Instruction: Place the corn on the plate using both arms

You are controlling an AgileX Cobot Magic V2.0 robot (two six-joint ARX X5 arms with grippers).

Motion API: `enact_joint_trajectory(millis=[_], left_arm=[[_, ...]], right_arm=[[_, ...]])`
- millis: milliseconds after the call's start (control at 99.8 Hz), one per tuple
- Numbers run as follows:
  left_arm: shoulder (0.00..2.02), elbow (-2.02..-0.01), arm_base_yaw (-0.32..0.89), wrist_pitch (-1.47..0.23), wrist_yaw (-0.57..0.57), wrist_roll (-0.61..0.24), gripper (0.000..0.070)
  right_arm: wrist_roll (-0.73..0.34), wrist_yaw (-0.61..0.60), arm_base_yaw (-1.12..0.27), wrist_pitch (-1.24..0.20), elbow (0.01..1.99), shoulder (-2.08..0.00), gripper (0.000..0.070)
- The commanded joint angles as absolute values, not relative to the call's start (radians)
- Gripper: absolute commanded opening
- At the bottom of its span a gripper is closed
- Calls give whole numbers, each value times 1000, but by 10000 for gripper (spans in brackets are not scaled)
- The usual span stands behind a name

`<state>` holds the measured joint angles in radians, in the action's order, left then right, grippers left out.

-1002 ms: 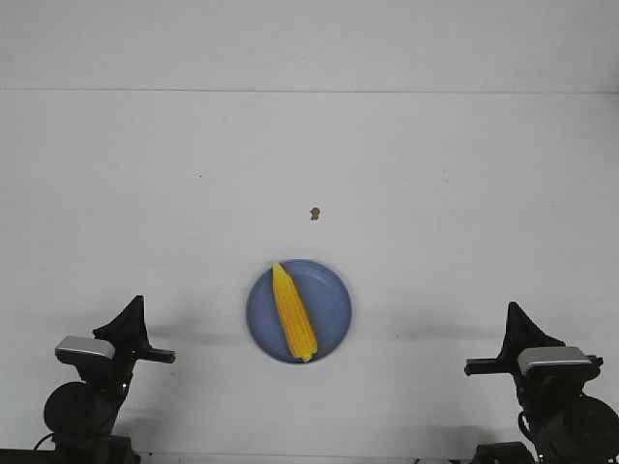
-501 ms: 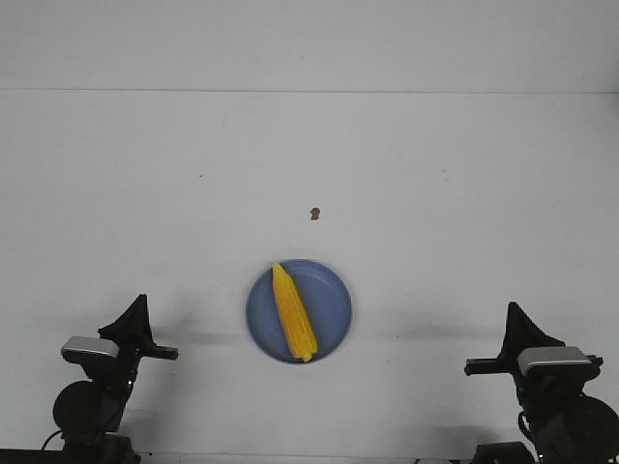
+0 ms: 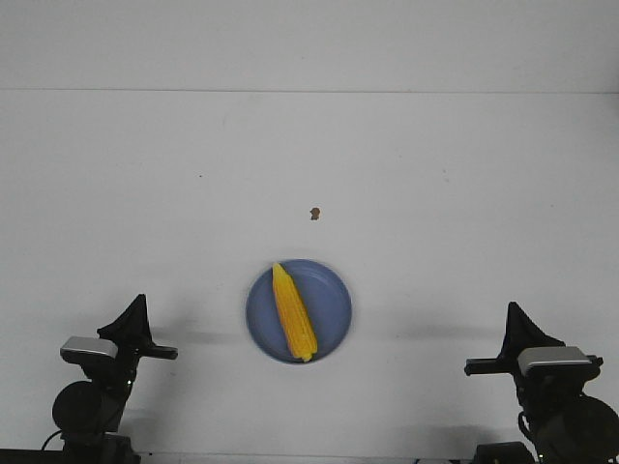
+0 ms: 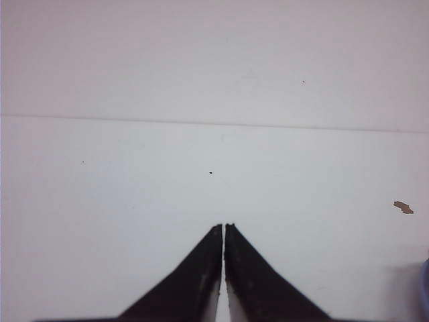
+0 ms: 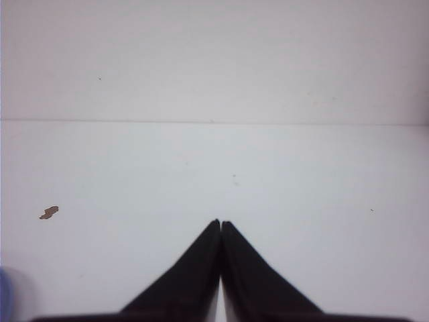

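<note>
The yellow corn (image 3: 294, 311) lies lengthwise on the blue plate (image 3: 334, 309) in the middle of the white table, near the front. My left gripper (image 3: 136, 307) sits low at the front left, well apart from the plate, and is shut and empty (image 4: 223, 227). My right gripper (image 3: 513, 314) is held well above the table at the front right, also apart from the plate, shut and empty (image 5: 219, 222). A sliver of the plate's rim shows at the edge of the left wrist view (image 4: 425, 288) and of the right wrist view (image 5: 4, 295).
A small brown speck (image 3: 314, 213) lies on the table beyond the plate; it also shows in the left wrist view (image 4: 403, 207) and the right wrist view (image 5: 48, 212). The table's far edge meets a white wall (image 3: 309, 43).
The left arm has settled slightly over the last second. The corn, the plate and the right arm have not moved.
</note>
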<state>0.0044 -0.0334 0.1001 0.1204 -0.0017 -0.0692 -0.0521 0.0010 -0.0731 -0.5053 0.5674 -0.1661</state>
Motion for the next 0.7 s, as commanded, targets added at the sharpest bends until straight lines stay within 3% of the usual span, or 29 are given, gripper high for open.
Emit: enact_joint_trajectory(millis=[0, 401, 691], left_arm=[[3, -14, 100, 135, -4, -72, 14], [3, -14, 100, 135, -4, -72, 14], [3, -14, 100, 135, -4, -72, 15]], right_arm=[[-48, 1, -75, -495, 573, -171, 0], [-20, 9, -74, -477, 565, -159, 0], [-24, 7, -56, -275, 362, -19, 0]])
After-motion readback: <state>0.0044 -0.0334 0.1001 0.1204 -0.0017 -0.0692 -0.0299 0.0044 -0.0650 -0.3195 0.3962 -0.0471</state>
